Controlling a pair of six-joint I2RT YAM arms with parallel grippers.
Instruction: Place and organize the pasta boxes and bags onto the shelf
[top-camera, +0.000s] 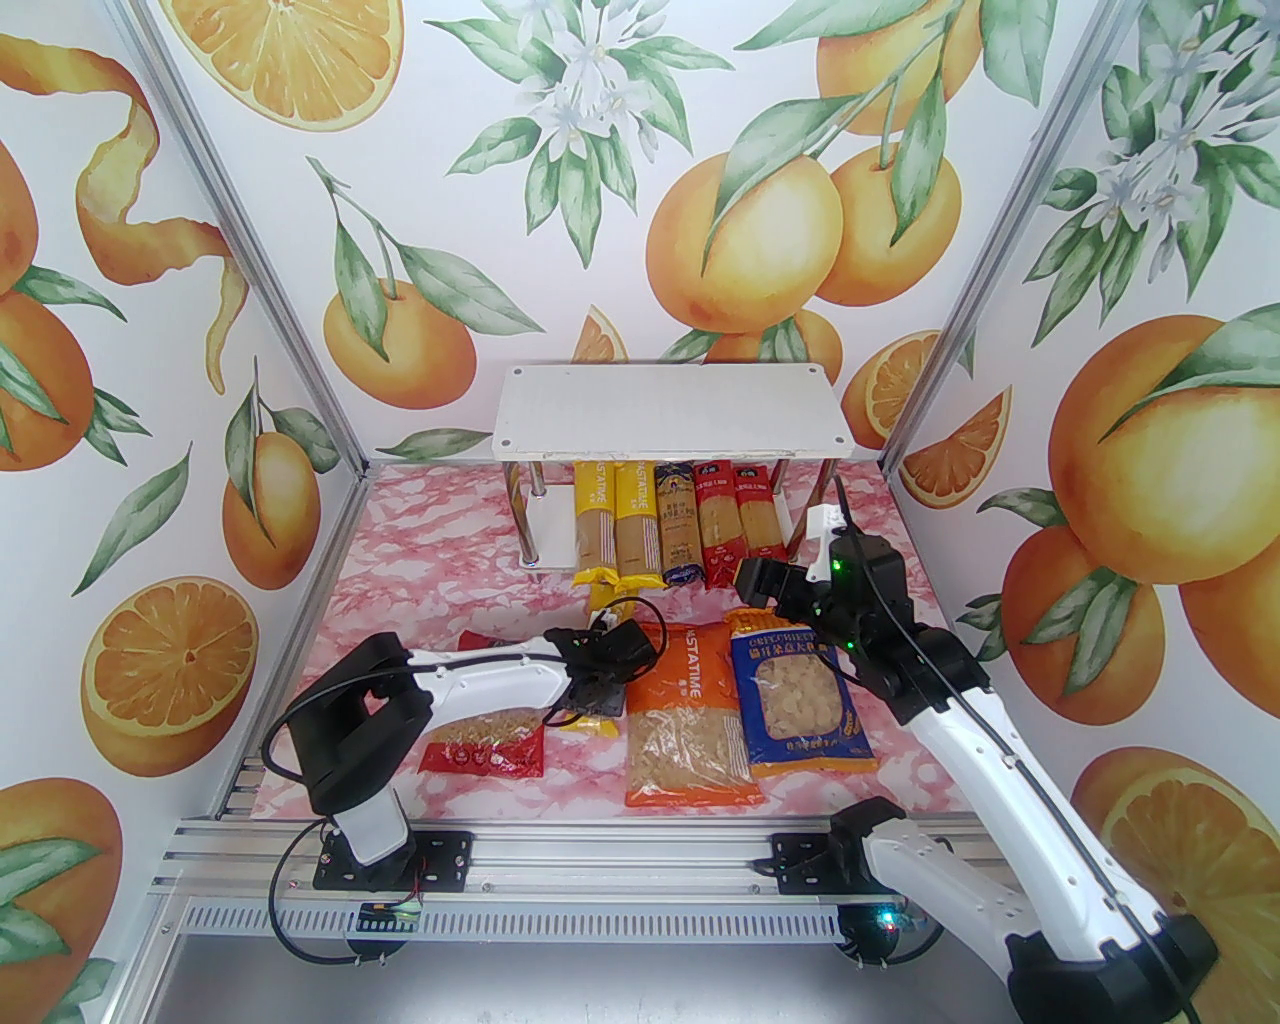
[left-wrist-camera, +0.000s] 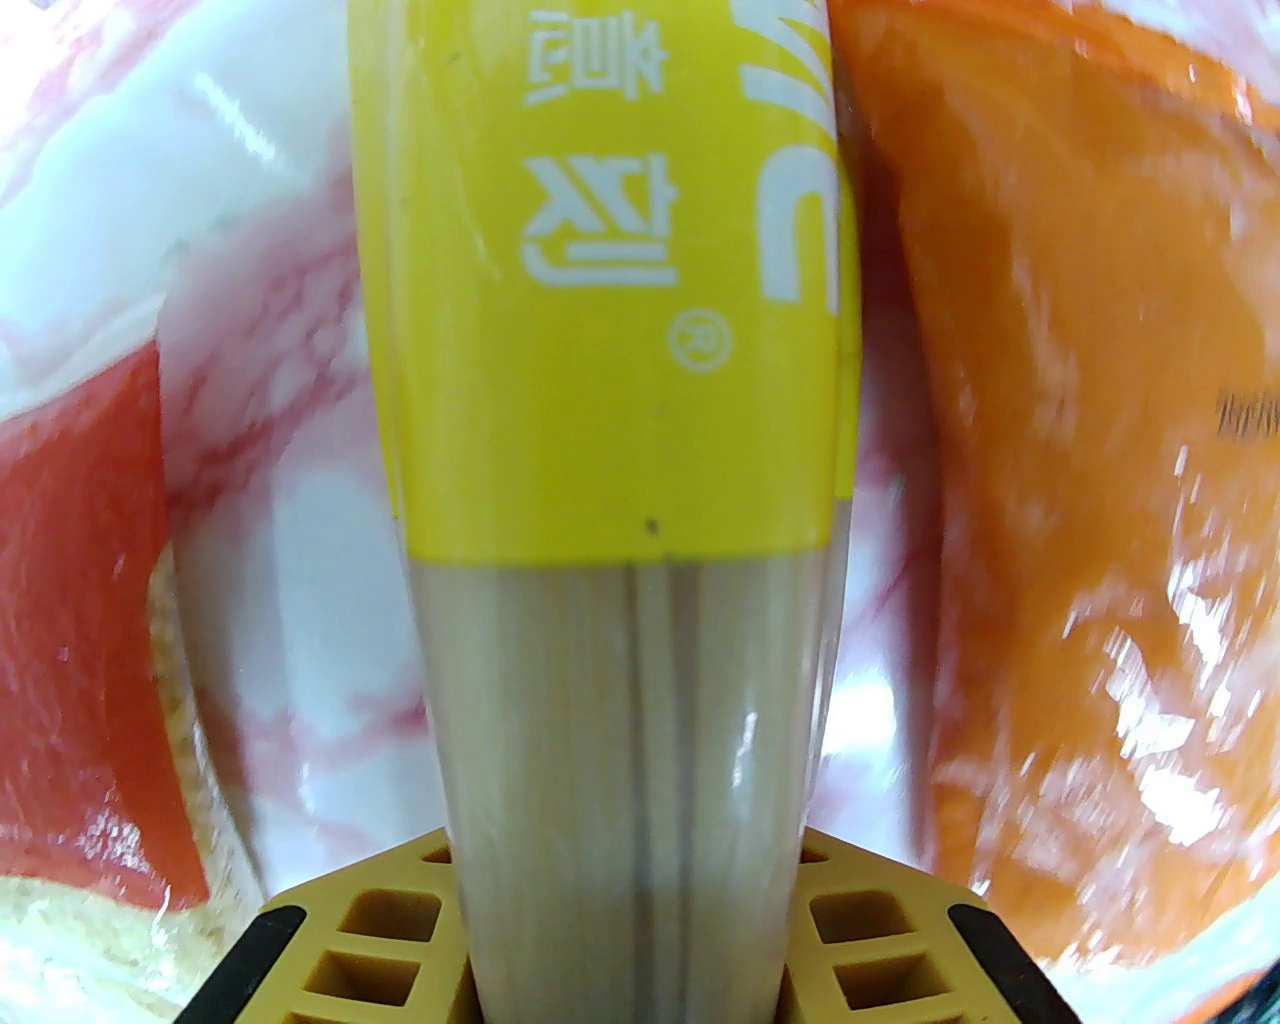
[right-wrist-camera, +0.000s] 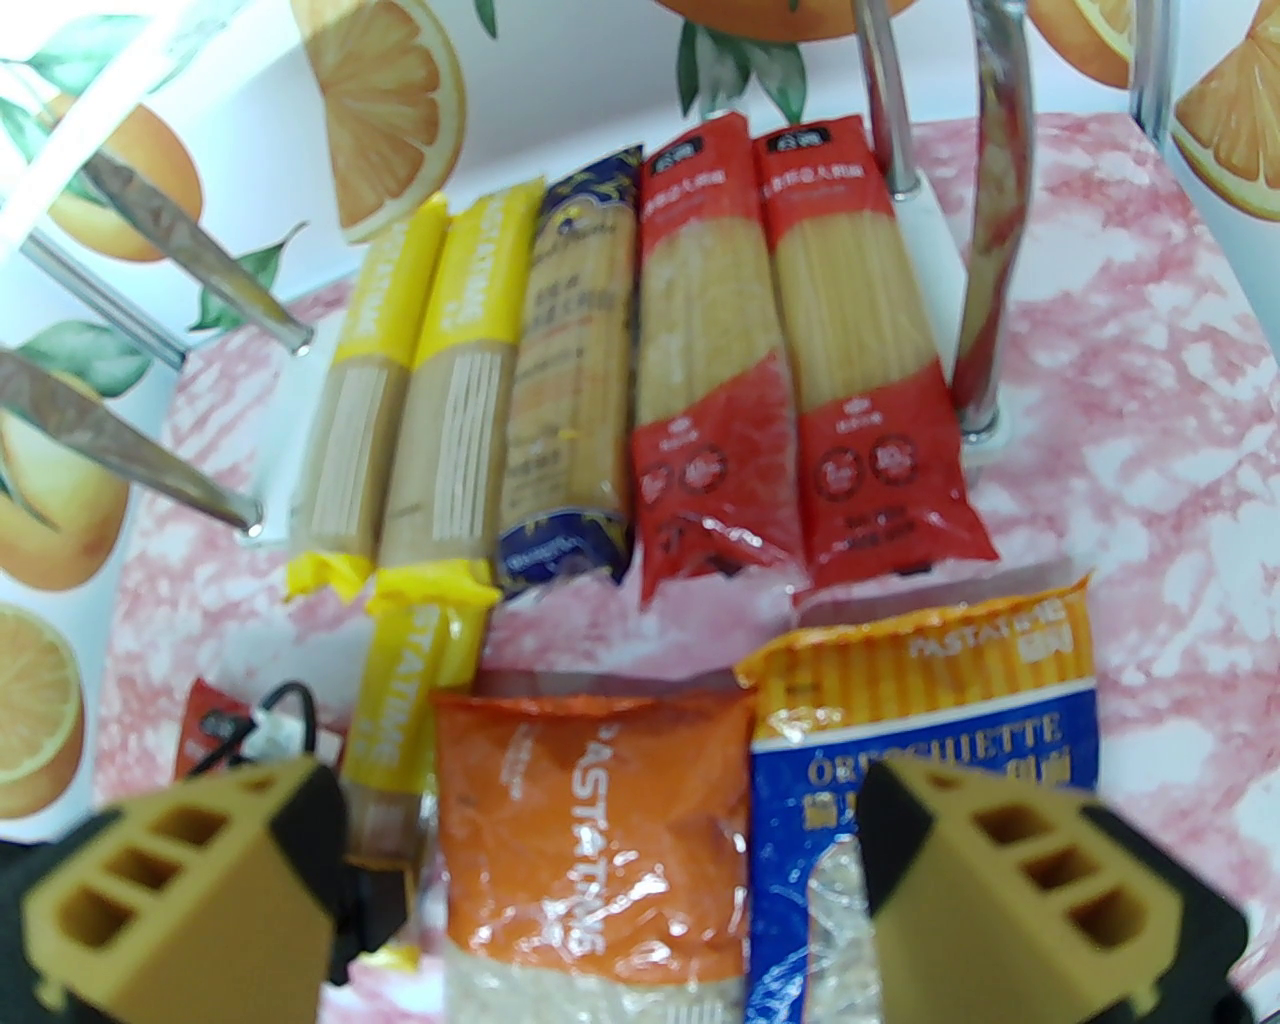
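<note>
The shelf (top-camera: 670, 412) stands at the back centre. On its lower board (top-camera: 550, 525) lie two yellow spaghetti packs (right-wrist-camera: 420, 370), a dark blue one (right-wrist-camera: 575, 360) and two red ones (right-wrist-camera: 790, 340), side by side. A third yellow spaghetti pack (left-wrist-camera: 610, 350) lies on the table, and my left gripper (top-camera: 600, 690) is shut on it, its pads (left-wrist-camera: 380, 930) pressing both sides. To its right lie the orange bag (top-camera: 685, 720) and the blue bag (top-camera: 800, 710); the red bag (top-camera: 480, 750) is partly under the left arm. My right gripper (top-camera: 760, 585) hangs open above the blue bag's far end, holding nothing.
The table top (top-camera: 420, 590) is pink marble-patterned. Orange-printed walls with aluminium posts close in the left, back and right. Chrome shelf legs (right-wrist-camera: 985, 250) stand just right of the red packs. The top board is bare. An aluminium rail (top-camera: 600, 860) runs along the near edge.
</note>
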